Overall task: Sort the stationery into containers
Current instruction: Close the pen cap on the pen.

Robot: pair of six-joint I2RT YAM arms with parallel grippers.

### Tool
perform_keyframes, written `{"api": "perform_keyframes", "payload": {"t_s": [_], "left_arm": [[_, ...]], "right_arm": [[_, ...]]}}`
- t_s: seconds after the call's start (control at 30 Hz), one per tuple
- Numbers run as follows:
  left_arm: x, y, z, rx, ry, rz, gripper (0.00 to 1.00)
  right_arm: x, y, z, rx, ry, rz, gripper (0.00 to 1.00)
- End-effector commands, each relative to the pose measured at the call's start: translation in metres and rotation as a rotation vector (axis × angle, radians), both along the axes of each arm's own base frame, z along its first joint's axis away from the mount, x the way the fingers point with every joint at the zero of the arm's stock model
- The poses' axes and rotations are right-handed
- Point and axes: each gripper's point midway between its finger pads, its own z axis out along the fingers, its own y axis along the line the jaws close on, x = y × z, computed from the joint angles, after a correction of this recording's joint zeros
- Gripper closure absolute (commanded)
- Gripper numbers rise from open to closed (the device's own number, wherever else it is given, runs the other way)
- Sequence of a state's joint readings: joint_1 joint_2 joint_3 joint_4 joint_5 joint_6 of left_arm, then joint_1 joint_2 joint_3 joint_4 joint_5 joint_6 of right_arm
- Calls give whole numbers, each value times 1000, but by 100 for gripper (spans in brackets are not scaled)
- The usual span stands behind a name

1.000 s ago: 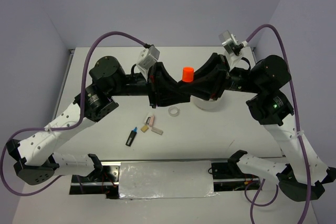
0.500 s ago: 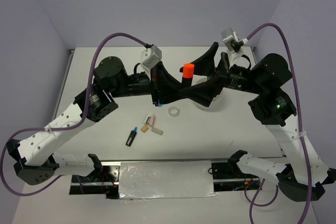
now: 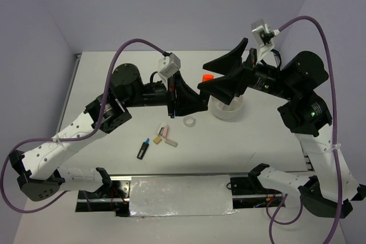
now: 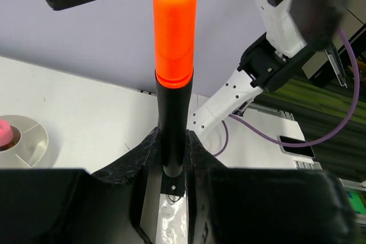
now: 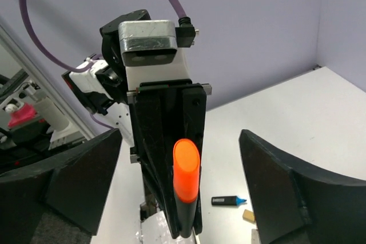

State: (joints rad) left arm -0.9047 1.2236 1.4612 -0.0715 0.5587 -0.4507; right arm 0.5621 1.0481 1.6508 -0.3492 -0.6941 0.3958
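Note:
A black marker with an orange cap [image 3: 207, 76] is clamped by its black barrel in my left gripper [image 3: 197, 91], held in the air left of the white tub [image 3: 227, 111]. From the left wrist the marker [image 4: 174, 55] stands straight up out of the shut left gripper [image 4: 172, 136]. My right gripper [image 3: 203, 76] is open, its fingers wide on either side of the cap without touching it. In the right wrist view the right gripper [image 5: 178, 136] frames the marker [image 5: 187, 175]. A pink cylinder [image 4: 4, 132] sits in the tub [image 4: 26, 135].
On the white table lie a blue-tipped marker [image 3: 143, 148], a clear tape ring [image 3: 190, 121], a pink eraser [image 3: 163, 132] and two tan pieces [image 3: 157, 139] [image 3: 171, 142]. A foil-covered strip [image 3: 180, 195] runs along the near edge. Purple cables arch over both arms.
The right gripper opened, let go of the orange-capped marker and rose back to the right. The left gripper kept its hold and tilted the marker towards the tub.

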Motion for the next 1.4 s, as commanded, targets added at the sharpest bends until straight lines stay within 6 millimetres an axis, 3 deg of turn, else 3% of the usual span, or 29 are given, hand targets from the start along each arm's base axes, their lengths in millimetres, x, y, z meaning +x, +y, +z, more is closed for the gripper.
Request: {"api": "perform_keyframes", "payload": {"t_s": [0.0, 0.2, 0.33, 0.5, 0.53, 0.63, 0.83, 1.37], "left_arm": [[-8, 0, 14, -49, -34, -44, 100], [-9, 2, 19, -71, -44, -39, 100], [-10, 4, 20, -73, -43, -33, 100], [-8, 5, 23, -78, -49, -19, 100], [-6, 5, 27, -83, -59, -9, 100], [-2, 3, 28, -66, -73, -5, 100], [1, 9, 61, -121, -160, -17, 100], [11, 28, 111, -196, -315, -35, 100]], "right_arm": [[-3, -2, 12, 23, -4, 10, 11], [-4, 1, 3, 19, 9, 38, 38], [-6, 1, -1, 17, 11, 41, 63], [-8, 1, -8, 9, 21, 58, 68], [-10, 1, -9, 9, 24, 62, 86], [-10, 2, -17, 4, 31, 74, 100], [-27, 6, -30, 4, 57, 212, 100], [-39, 12, -100, -49, 267, 371, 100]]}}
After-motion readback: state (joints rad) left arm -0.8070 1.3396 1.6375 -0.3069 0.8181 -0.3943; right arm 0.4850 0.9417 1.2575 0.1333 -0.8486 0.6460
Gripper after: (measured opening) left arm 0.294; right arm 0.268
